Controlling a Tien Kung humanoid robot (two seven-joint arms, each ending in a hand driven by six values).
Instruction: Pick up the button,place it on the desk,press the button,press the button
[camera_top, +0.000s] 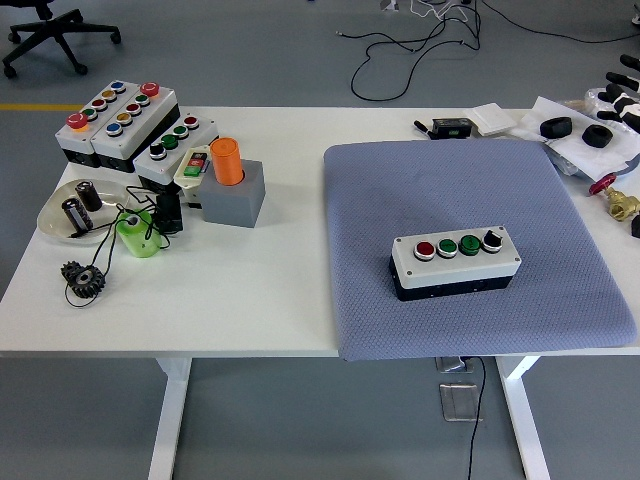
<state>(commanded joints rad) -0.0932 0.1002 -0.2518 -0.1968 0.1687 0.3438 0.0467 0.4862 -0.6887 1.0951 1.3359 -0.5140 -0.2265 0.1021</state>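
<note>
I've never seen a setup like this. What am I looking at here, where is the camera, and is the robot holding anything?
This is one picture, taken from a camera high on a humanoid robot, looking down over its white table. The robot has two arms ending in five-fingered hands. Right now only the fingertips of its right hand peek in at the upper right edge, holding nothing that shows; the left hand is out of the picture.

On a grey-blue mat sits a button box with one red button, two green ones and a black knob. Nothing touches it.

At the left lie more button boxes, an orange cylinder standing in a grey block, a green holder, a shallow dish with small parts, and a black gear. Small odds and ends lie at the far right.
</note>
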